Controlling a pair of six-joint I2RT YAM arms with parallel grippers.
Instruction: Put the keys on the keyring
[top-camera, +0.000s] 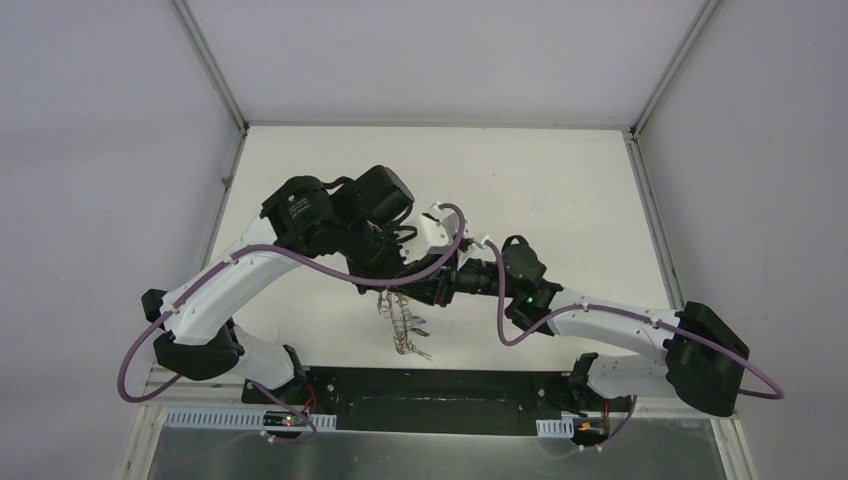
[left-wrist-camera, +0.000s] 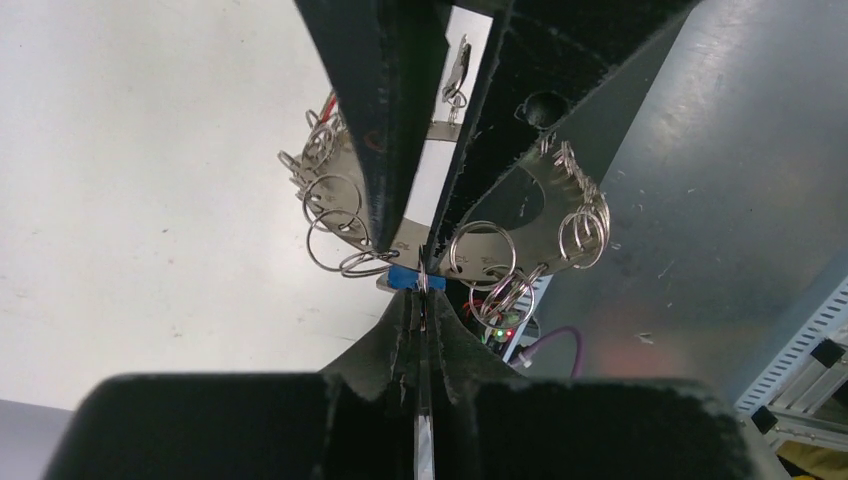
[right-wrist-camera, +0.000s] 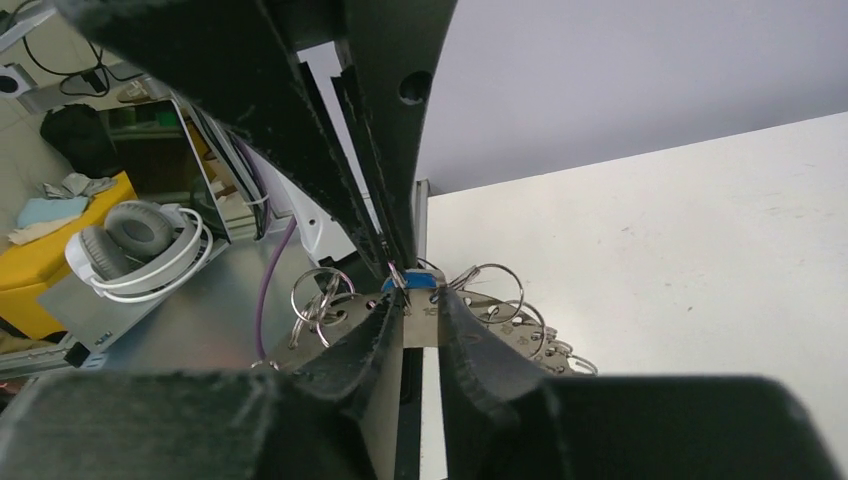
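**Item: keyring (top-camera: 402, 328).** Silvery ring edged with small wire loops (left-wrist-camera: 332, 200). It hangs in the air under the two meeting hands, above the near part of the tabletop (top-camera: 560, 200) and not resting on it.

**Item: blue key (left-wrist-camera: 404, 279).** It sits at the ring's edge, touching the tips of the left hand.

**Left hand (left-wrist-camera: 421, 300).** Fingers pressed together on a thin bit of wire just beside the blue head. Whether that wire belongs to the key or to a loop of the ring cannot be told.

**Right hand (right-wrist-camera: 415, 312).** Fingers straddle the ring's flat band from the opposite side, with a narrow gap between them. Whether the pads bear on the metal cannot be told.

**Step in hand (judged).** Threading the blue key onto a loop.
- The right hand should take a firm, square hold on the band so the ring cannot swing.
- The left hand should then work the key along the wire in small moves, without twisting the loop shut.

**Surroundings.**
- Purple cable (top-camera: 300, 255) along each arm.
- Grey metal sheet (left-wrist-camera: 720, 200) at the near edge.
- White headphones (right-wrist-camera: 140, 245) beside a yellow box off the tabletop.

**Obstructions.**
- The two sets of fingers crowd each other tip to tip.
- Neighbouring loops overlap the target and may snag.
- Each wrist view is largely blocked by the other hand.
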